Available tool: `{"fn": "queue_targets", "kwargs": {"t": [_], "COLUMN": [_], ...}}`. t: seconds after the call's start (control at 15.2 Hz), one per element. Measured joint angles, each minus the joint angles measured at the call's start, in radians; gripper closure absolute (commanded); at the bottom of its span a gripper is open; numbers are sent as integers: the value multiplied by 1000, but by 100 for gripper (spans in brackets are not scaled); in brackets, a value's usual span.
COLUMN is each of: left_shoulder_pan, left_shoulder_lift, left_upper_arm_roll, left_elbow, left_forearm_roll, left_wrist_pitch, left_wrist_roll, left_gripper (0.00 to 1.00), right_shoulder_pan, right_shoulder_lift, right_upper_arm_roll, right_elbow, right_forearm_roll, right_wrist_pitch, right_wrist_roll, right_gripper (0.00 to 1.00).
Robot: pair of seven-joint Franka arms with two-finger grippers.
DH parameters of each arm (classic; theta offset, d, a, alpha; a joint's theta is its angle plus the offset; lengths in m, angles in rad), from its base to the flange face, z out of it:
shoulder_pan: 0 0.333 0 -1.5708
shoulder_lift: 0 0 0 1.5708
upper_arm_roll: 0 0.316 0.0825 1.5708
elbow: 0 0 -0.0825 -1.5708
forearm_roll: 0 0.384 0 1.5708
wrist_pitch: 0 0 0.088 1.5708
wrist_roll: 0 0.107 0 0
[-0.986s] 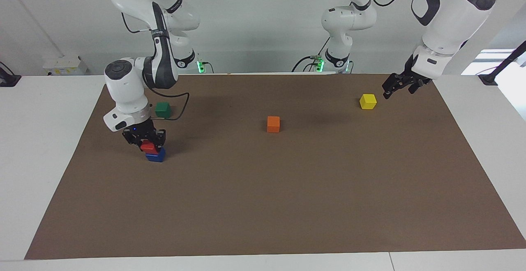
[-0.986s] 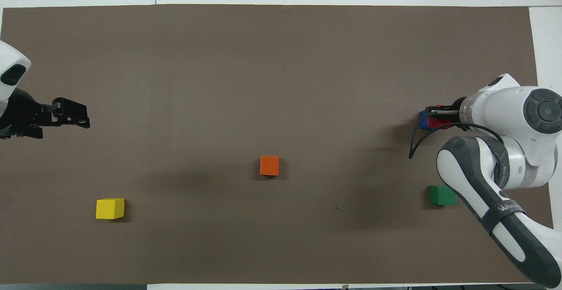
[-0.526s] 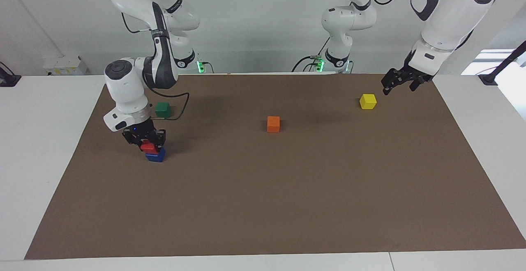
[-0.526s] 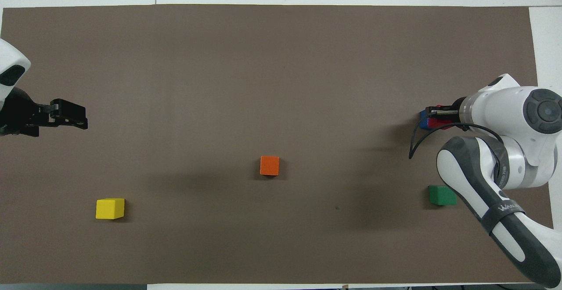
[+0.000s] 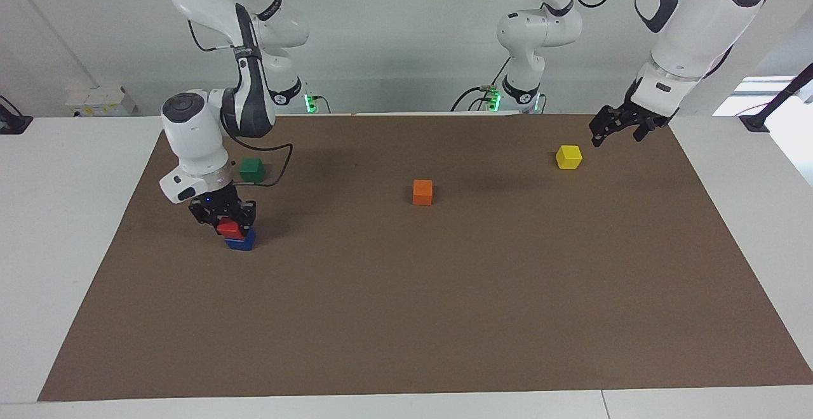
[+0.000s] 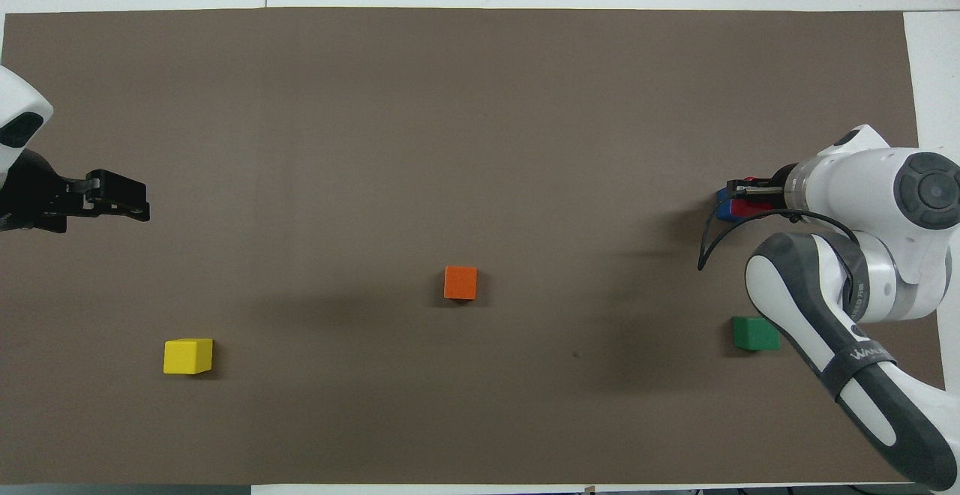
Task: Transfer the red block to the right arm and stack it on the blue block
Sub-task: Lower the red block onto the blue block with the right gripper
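Right gripper (image 5: pixel 223 216) clamps the red block (image 5: pixel 228 228) resting on the blue block (image 5: pixel 241 240) — at the mat's nine o'clock edge, facing view. Stacking step; release comes next. Left gripper (image 5: pixel 608 128) waits wide open, empty, at two o'clock.

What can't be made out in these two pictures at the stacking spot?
- Overhead view: most of the red block and blue block is hidden under the right gripper and its wrist.
- Facing view: the right gripper covers the red block's sides, so whether it sits fully on the blue block is unclear.
- Overhead view: the left gripper's arm is cut off by the edge.
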Motion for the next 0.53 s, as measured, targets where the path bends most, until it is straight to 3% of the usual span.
{"fn": "queue_targets", "kwargs": {"t": [0.53], "left_shoulder_pan": [1], "left_shoulder_lift": [0], "left_upper_arm_roll": [5], "left_elbow": [0], "left_forearm_roll": [0], "left_wrist_pitch": [-3], "left_wrist_roll": [0], "left_gripper": [0], "right_shoulder_pan": [-1], "right_shoulder_lift": [9], "right_upper_arm_roll": [-1], "right_elbow": [0], "right_forearm_roll": [0], "right_wrist_pitch": [21], "right_wrist_roll": [0], "right_gripper": [100]}}
